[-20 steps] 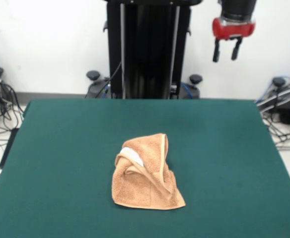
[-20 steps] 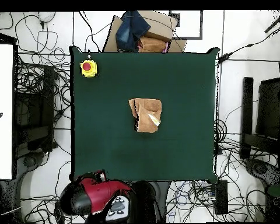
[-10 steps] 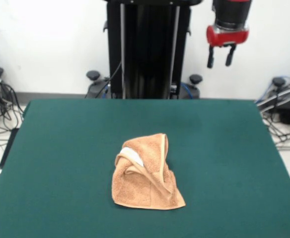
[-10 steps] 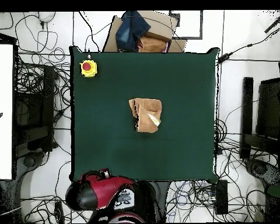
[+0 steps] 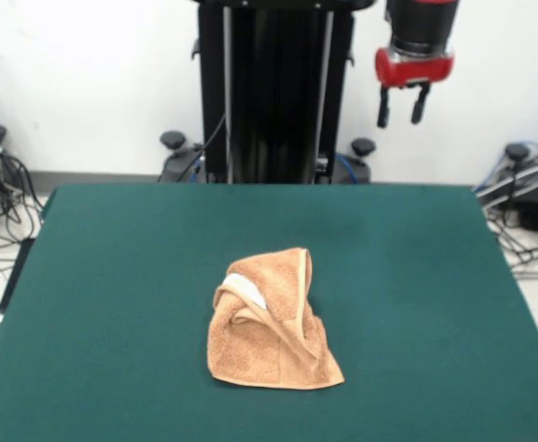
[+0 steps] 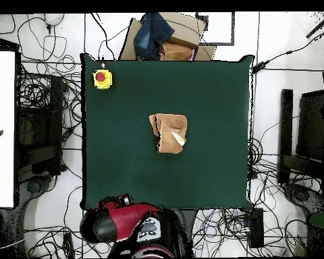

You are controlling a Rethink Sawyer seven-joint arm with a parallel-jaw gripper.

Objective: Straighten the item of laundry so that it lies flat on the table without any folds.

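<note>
Light orange-tan terry-cloth hand towel [image 5: 271,322] sits bunched in a heap near the middle of the big dark green felt-covered worktop [image 5: 112,276], a bit toward the camera side in front view. Not flat: several layers folded over each other, one hemmed edge w/ a pale border band running up the right side of the heap, a white patch (prob. the label or inner band) showing at upper left of it. Overhead view shows the same heap as a small rough square [image 6: 169,133] around worktop centre, well apart from the yellow box w/ red button [image 6: 102,78] in one corner.

Black two-finger pincer under its red collar [image 5: 401,106] hangs high above the far edge of the worktop, well apart from the towel, fingers apart w/ a modest gap, holding nothing. No step of the flattening done yet, by my reading.

Handling, as judgement: cloth is soft, light, limp, no stiffness, grippy pile so not slippery; will drape and drag rather than slide. Best hold is prob. an exposed hem corner, e.g. the lower right tip of the heap, pinching one layer only and pulling outward.
</note>
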